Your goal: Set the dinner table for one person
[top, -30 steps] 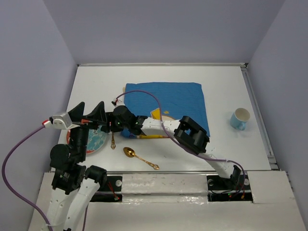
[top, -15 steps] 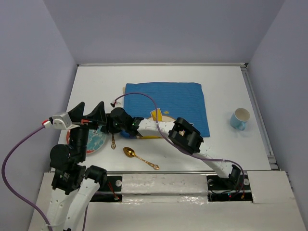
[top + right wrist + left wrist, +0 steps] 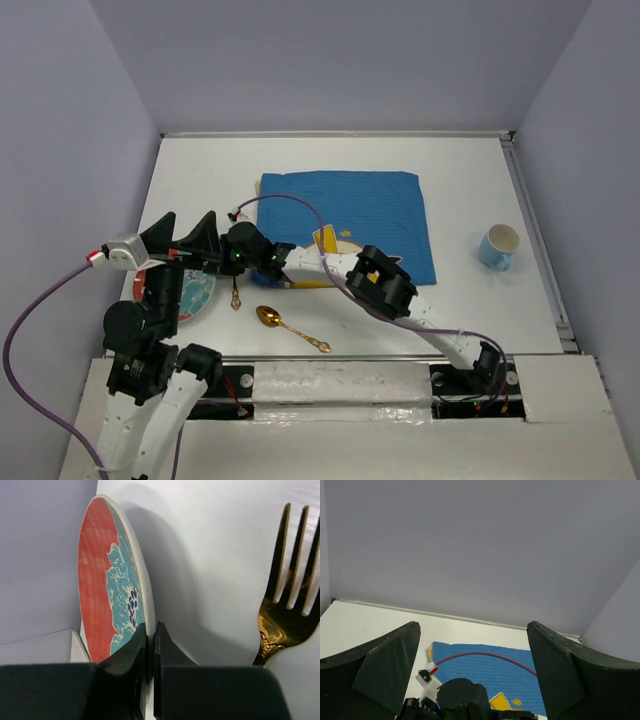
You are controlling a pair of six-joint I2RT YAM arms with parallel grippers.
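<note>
Your right gripper (image 3: pixel 150 630) is clamped on the rim of the plate (image 3: pixel 107 580). The placemat (image 3: pixel 370 205) lies behind that gripper, opposite the way it points, so the plate likely has to come backward.

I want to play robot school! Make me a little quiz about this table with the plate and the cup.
1. True or false: the right end effector is shut on the rim of the plate.
2. Pick one. The left end effector is: A) open and empty, B) shut on a knife, C) shut on a napkin.
3. Fill in: to the right of the blue placemat, the thing standing on the white dinner table is the ____.

Key
1. True.
2. A.
3. The cup.
</note>
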